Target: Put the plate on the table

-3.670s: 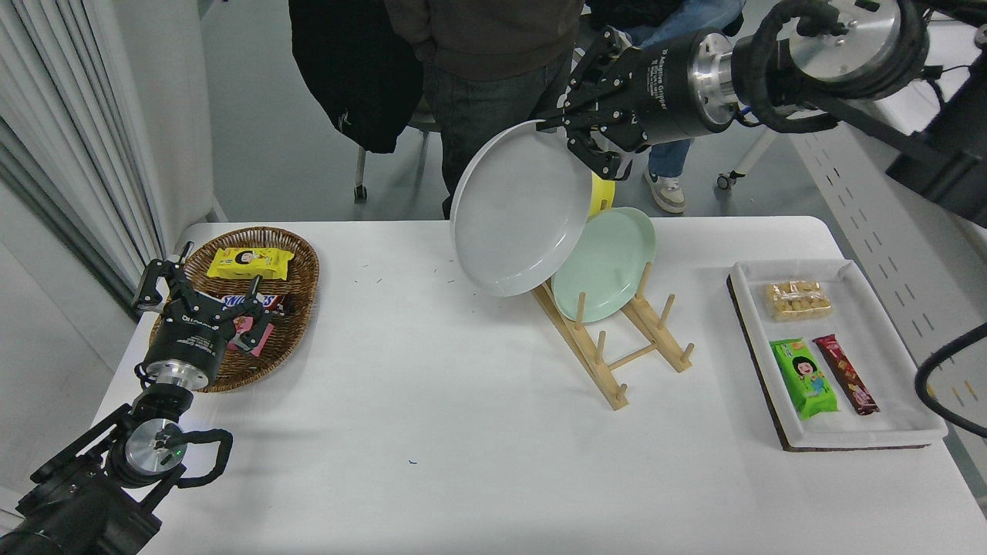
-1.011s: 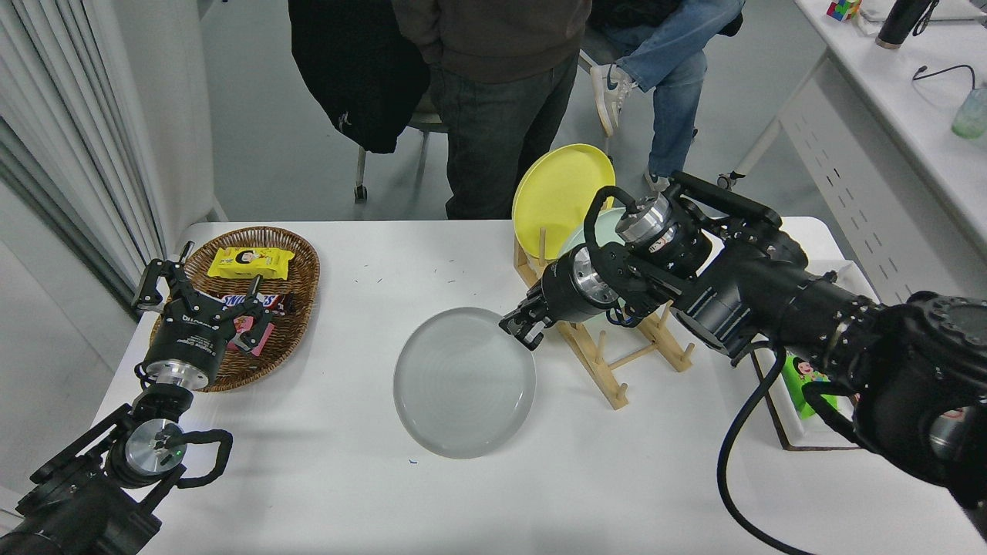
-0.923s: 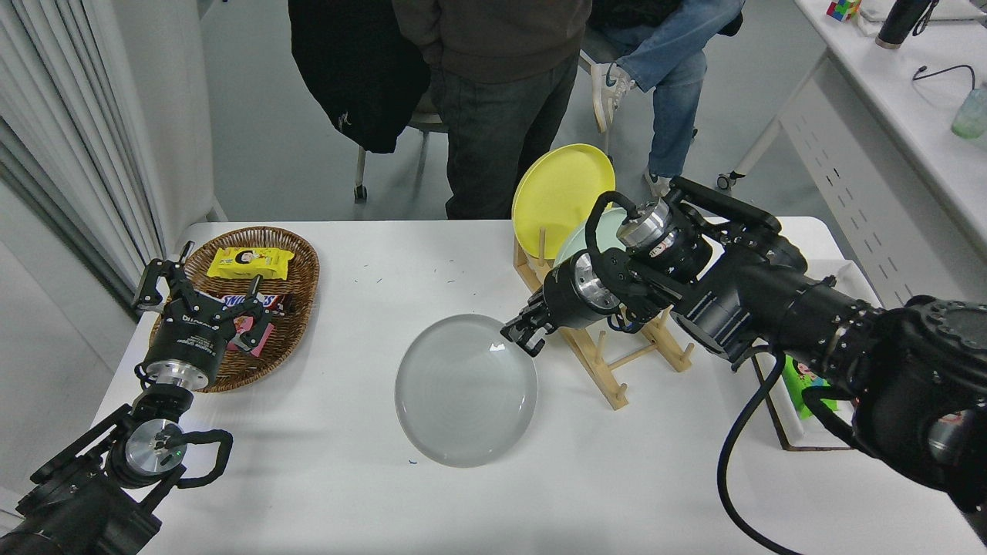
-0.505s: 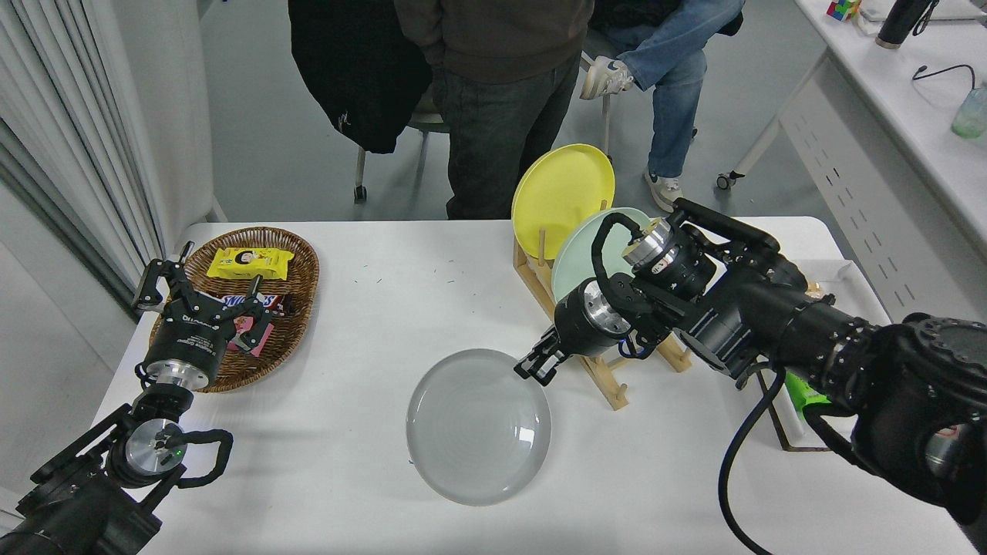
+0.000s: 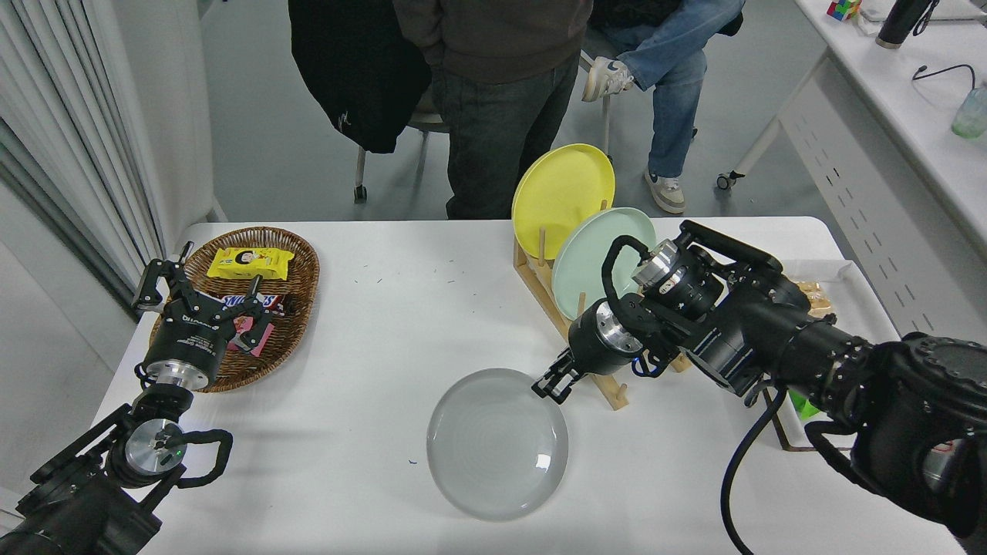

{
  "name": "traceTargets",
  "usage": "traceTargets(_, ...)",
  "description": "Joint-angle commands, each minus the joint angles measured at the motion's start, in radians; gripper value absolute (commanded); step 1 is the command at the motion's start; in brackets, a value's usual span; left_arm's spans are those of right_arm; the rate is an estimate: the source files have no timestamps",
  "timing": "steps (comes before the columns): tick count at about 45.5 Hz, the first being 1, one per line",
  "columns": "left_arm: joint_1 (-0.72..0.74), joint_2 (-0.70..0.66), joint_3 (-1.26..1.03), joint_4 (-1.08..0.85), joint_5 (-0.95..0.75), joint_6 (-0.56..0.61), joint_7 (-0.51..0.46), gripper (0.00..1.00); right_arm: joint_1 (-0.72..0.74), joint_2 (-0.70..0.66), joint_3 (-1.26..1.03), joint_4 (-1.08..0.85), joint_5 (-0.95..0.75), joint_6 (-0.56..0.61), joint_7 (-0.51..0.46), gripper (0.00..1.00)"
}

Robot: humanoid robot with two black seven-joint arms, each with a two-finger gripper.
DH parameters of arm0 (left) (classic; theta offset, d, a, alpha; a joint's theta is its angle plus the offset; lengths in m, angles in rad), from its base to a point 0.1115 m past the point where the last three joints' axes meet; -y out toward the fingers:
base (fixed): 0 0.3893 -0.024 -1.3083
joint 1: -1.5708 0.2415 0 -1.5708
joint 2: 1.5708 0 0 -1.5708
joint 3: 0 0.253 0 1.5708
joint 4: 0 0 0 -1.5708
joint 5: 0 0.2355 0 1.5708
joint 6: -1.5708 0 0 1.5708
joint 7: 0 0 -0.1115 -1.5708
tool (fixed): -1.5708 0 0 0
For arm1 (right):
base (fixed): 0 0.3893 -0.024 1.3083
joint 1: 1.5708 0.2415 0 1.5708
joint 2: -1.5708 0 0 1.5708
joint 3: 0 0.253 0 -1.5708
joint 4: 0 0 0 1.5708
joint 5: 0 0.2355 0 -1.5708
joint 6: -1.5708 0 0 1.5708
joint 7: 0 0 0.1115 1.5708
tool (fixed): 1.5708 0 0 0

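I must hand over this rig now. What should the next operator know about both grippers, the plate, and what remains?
Right gripper: shut on the far right rim of the grey plate, low over the table, in front of the wooden rack.
Left gripper: open, parked at the lower left over the wicker basket.
Done: the plate is off the rack; the yellow plate and mint plate stand there.
Left: confirm the plate lies flat, release, withdraw.

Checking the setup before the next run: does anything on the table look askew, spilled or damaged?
Nothing stands out. The plate is held just above the table with the right gripper at its rim; the yellow plate and mint green plate stand in the wooden rack.
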Motion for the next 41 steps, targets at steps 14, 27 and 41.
traceTargets(14, 0.0, 0.0, 0.0, 0.0, 0.0, 0.0, 0.0, 0.98, -0.041, 0.0, 0.037, -0.057, -0.003, -0.001, -0.001, 0.0)
traceTargets(27, 0.0, 0.0, 0.0, 0.0, 0.0, 0.0, 0.0, 0.98, -0.05, 0.0, 0.04, -0.04, -0.002, -0.001, -0.001, 0.0)
traceTargets(41, 0.0, 0.0, 0.0, 0.0, 0.0, 0.0, 0.0, 0.98, -0.05, 0.0, 0.052, -0.037, -0.003, -0.001, -0.001, 0.0)
